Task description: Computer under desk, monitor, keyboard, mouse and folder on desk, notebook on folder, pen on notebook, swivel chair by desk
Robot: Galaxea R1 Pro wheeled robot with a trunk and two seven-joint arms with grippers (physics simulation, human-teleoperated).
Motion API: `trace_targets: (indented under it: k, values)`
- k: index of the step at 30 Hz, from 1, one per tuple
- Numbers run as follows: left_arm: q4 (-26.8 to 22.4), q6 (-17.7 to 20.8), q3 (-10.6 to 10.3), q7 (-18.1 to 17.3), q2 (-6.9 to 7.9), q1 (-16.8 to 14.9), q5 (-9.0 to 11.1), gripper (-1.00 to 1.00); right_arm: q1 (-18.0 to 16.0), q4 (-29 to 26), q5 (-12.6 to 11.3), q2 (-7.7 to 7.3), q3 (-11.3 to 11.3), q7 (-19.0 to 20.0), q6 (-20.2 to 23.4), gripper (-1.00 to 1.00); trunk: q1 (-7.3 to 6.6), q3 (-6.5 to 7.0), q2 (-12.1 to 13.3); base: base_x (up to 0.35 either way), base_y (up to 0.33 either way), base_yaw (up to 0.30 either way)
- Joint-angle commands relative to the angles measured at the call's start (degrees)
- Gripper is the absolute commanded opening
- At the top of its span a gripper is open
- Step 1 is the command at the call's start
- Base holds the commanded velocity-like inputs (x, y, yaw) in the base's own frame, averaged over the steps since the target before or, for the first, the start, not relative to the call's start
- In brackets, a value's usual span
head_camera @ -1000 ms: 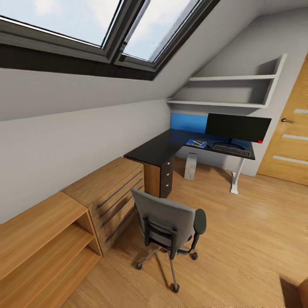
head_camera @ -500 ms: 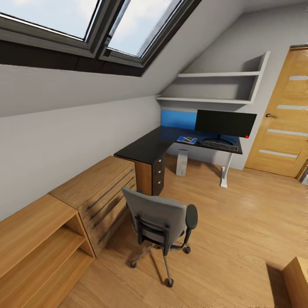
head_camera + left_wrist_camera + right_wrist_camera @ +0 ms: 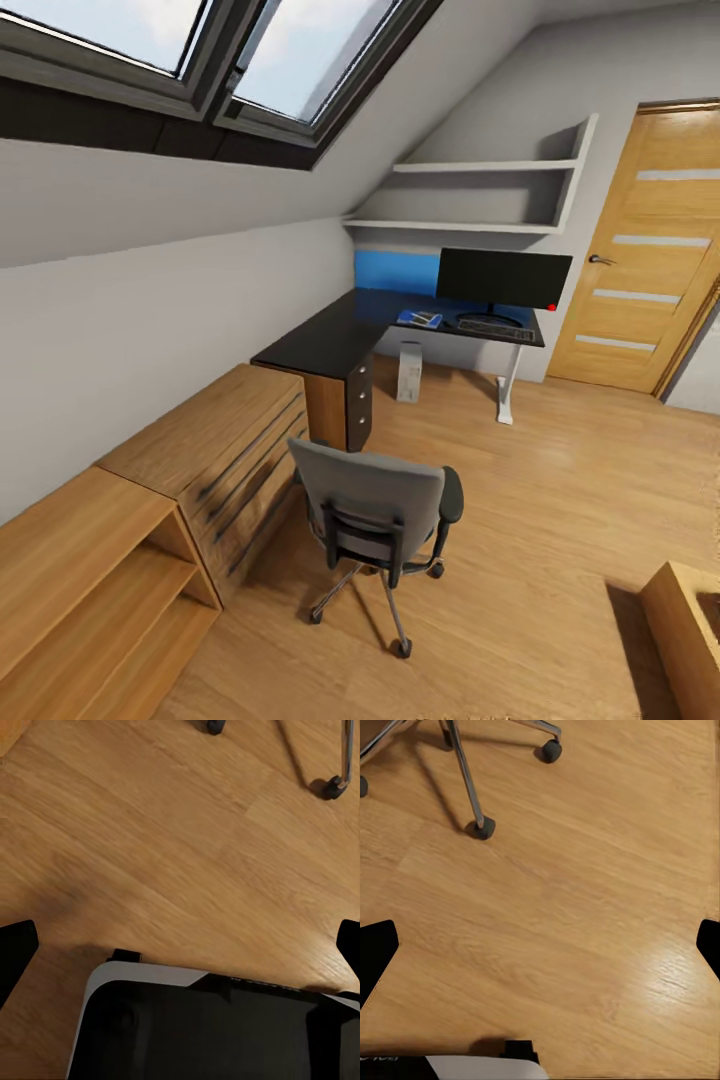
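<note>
While daylight is coming through the dark-framed skylight [image 3: 200, 50] set in the sloped grey wall, the bedroom is lying open across a light wooden floor [image 3: 560, 500]. An L-shaped desk [image 3: 330, 345] with a glossy black top is sitting in the far corner, a blue panel [image 3: 395, 272] backing it and white wall shelves [image 3: 470, 195] hanging above. On the desk the monitor [image 3: 503, 279] is standing upright, its black screen facing the room with a red dot at a lower corner. The keyboard [image 3: 492, 326] is lying just in front of it, and the blue folder [image 3: 418, 319] is lying flat on the top beside the keyboard, something small and pale resting on it that I cannot make out. Under the desk the computer [image 3: 409, 371] is standing on the floor, near the white leg [image 3: 506, 392]. The swivel chair [image 3: 375, 515] is standing well apart from that end, its back turned this way, beside the low wooden drawers [image 3: 225, 460] and open shelving [image 3: 90, 590] along the wall. An oak door [image 3: 640, 250] is closing off the right side.

Down by the floor, the left gripper [image 3: 180, 945] is hanging with its dark fingertips [image 3: 15, 952] spread wide, holding nothing, above the robot's black base [image 3: 217, 1027]. The right gripper [image 3: 540, 945] is likewise spread wide and empty over bare boards, the chair's chrome legs and castors [image 3: 480, 827] showing beyond it.
</note>
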Motion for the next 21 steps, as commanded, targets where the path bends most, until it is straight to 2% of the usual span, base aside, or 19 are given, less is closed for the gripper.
trace_targets:
  k: [1, 12, 21]
  values:
    - [-0.09, 0.0, 0.27, -0.28, -0.04, 0.02, 0.23, 1.0, -0.07, 0.13, -0.49, 0.04, 0.49, -0.34, -0.19, 1.0, 0.03, -0.16, -0.11, 0.0, 0.305, -0.23]
    - [-0.09, 0.0, 0.27, -0.28, -0.04, 0.01, 0.23, 1.0, -0.07, 0.13, -3.58, -0.06, 0.46, -0.31, -0.2, 1.0, 0.03, -0.4, -0.11, 0.0, 0.289, -0.254]
    - [-0.09, 0.0, 0.27, -0.28, -0.04, 0.0, 0.23, 1.0, -0.07, 0.13, -4.01, -0.07, 0.46, -0.31, -0.21, 1.0, 0.03, -0.42, -0.11, 0.0, 0.065, -0.267]
